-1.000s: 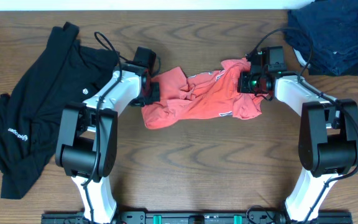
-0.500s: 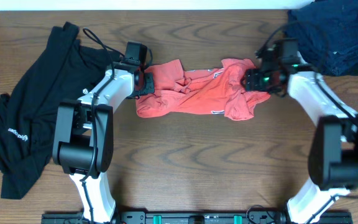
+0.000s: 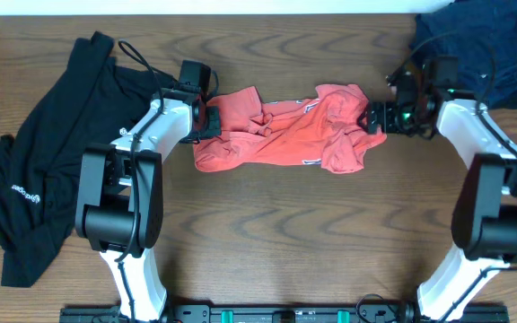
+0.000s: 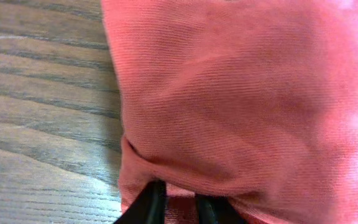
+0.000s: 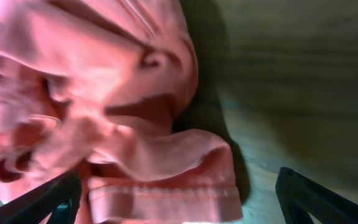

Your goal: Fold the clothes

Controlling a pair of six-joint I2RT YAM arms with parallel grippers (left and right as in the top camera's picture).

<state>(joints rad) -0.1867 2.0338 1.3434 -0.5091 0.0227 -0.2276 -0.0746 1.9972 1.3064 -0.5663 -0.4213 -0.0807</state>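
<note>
The red-orange T-shirt (image 3: 281,135) lies bunched and stretched sideways in the middle of the table. My left gripper (image 3: 208,122) is at its left end. In the left wrist view the two dark fingers (image 4: 151,204) stand close together with a small gap between them, the shirt (image 4: 241,93) loose beneath. My right gripper (image 3: 375,117) is at the shirt's right end, open wide. Its fingers (image 5: 306,198) stand far apart on either side of the loose hem (image 5: 160,196), and neither touches it. The black top (image 3: 48,152) lies spread at the far left, away from both grippers.
A dark navy garment (image 3: 483,45) is heaped at the back right corner, just behind my right arm. The wooden table (image 3: 267,233) shows bare in front of the shirt. Both arm bases stand at the near edge.
Both arms moved apart, drawing the shirt out sideways. The right gripper opened, let go of the shirt's right end and drew off to the right. The left opened slightly and let go of its end.
</note>
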